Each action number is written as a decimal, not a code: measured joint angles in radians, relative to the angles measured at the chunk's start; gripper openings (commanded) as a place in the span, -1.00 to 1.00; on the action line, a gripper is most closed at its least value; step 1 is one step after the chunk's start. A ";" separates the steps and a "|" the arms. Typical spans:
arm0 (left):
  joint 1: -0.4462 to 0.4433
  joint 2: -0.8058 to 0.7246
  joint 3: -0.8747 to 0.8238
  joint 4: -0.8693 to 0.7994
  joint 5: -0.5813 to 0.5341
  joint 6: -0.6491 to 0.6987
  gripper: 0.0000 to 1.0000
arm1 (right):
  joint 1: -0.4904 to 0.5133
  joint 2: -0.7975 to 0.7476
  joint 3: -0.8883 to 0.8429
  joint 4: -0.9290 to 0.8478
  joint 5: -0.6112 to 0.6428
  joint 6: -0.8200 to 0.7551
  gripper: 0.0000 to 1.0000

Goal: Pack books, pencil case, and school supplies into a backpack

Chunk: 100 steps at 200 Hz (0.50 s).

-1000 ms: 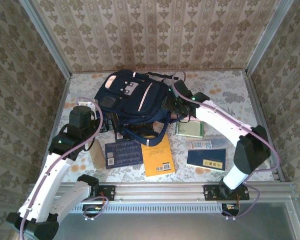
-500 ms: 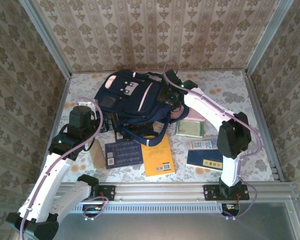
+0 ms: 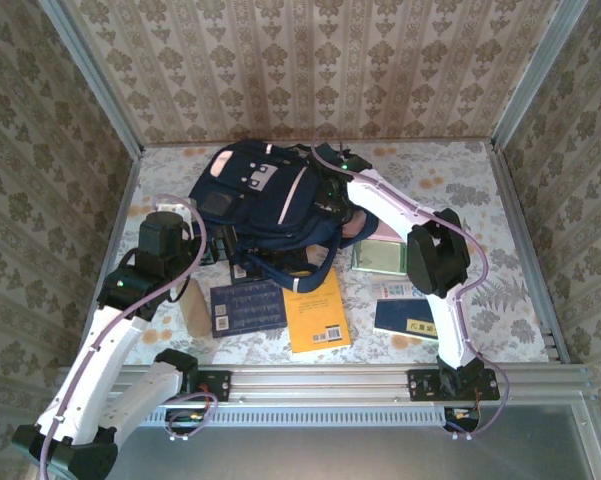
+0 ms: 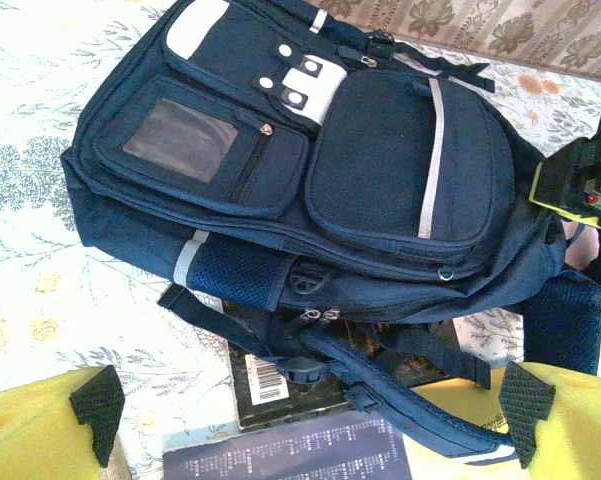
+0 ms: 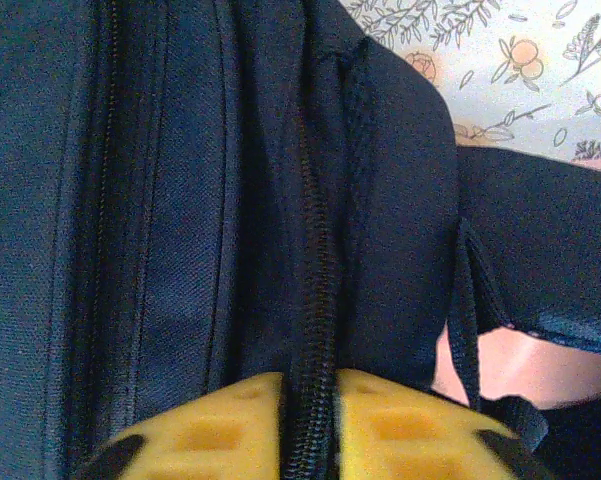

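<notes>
The navy backpack (image 3: 265, 200) lies flat at the back of the table. My right gripper (image 3: 330, 203) presses on its right side, shut on a zipper seam (image 5: 315, 300) of the backpack (image 5: 180, 200). The pink pencil case (image 5: 510, 365) peeks out beside it. My left gripper (image 3: 215, 245) hangs open near the backpack's (image 4: 380, 150) lower left, holding nothing. A black book (image 4: 280, 385) lies under the straps. In front are the dark blue book (image 3: 247, 306), the orange-yellow book (image 3: 317, 312) and the navy book (image 3: 412, 318) with a yellow label. The green-and-white pad (image 3: 380, 257) and "20" pack (image 3: 400, 290) lie at right.
A tan block (image 3: 192, 305) lies left of the dark blue book. Patterned walls with metal corner posts (image 3: 525, 80) close the table on three sides. The backpack's straps (image 4: 410, 390) trail over the black and orange-yellow books.
My right arm has folded in, and its gripper has moved left onto the backpack's right side and closed on the zipper seam. The left arm has not moved.
</notes>
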 measured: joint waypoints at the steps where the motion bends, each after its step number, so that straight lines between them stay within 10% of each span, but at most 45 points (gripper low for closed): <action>1: 0.000 0.000 0.000 0.000 0.000 0.000 1.00 | 0.000 0.001 0.002 0.000 0.000 0.001 -0.88; 100: 0.006 0.011 -0.002 0.000 -0.021 0.000 1.00 | 0.000 -0.077 0.042 0.001 -0.065 -0.028 -1.00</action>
